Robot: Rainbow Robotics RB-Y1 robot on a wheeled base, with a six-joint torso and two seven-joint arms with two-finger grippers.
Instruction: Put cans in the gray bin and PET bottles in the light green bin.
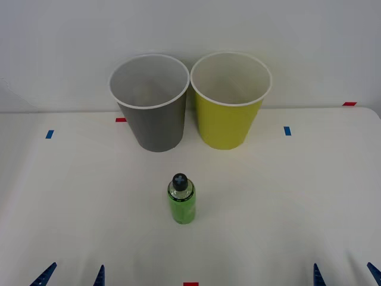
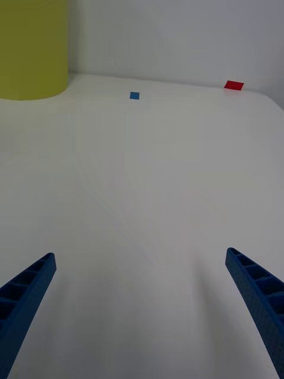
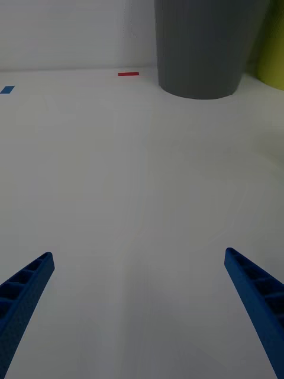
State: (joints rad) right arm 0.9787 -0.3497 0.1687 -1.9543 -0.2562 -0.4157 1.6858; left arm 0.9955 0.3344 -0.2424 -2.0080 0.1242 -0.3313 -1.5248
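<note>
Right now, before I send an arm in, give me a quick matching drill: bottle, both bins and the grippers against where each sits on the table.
Things:
1. PET bottle
2. gray bin
3. light green bin
4. left gripper and right gripper

Places:
A. far side, toward the robot's right
B. near edge, open, holding nothing
C. upright at mid-table, nearer than both bins
D. far side, toward the robot's left

Pairs: 1-C, 2-D, 3-A, 4-B

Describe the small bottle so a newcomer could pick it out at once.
On the white table, two big cups stand side by side at the back: the gray bin and the light green bin. In front of them the PET bottle stands alone, upright, far shorter, bright green with a black cap.
</note>
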